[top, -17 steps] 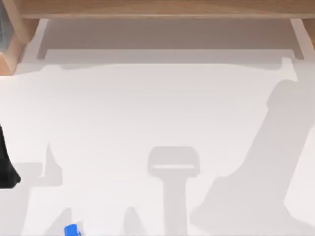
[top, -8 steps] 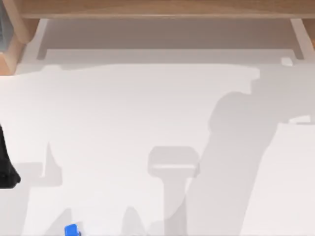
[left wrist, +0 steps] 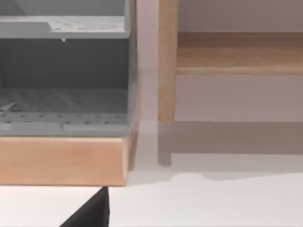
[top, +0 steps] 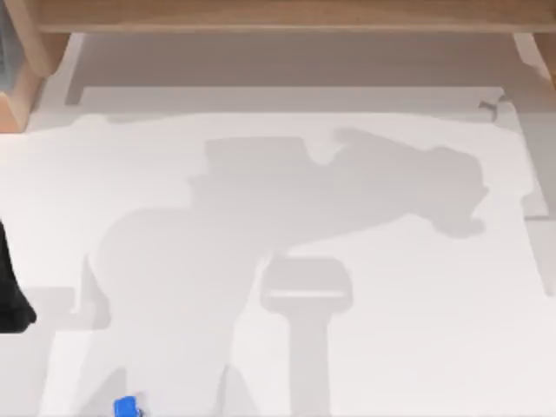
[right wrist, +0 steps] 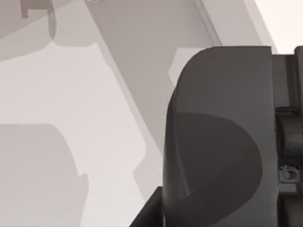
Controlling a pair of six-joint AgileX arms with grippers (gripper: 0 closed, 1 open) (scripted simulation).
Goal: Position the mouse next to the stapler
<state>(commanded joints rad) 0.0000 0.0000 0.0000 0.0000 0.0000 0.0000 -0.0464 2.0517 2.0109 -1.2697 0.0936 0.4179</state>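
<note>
The mouse is in my right gripper, and the stapler is out of view as far as I can tell. A small blue thing [top: 127, 407] is cut off by the top view's bottom edge at the left, and I cannot tell what it is. A black shape [top: 12, 287] juts in at the table's left edge, and a black wedge [left wrist: 90, 213] also shows in the left wrist view; neither can be identified. A broad arm shadow [top: 287, 208] lies across the middle of the white table [top: 408, 347]. In the right wrist view, the dark grey rounded mouse [right wrist: 218, 137] looms close over the table.
A wooden shelf [top: 287, 16] runs along the back of the table. At the back left stands a wooden box [top: 17, 91] holding a grey perforated rack [left wrist: 64, 71], with a wooden post [left wrist: 167, 61] beside it.
The large arm shadow has swept from the table's right side across to the middle and left. The blue thing and the black shape at the left have not moved.
</note>
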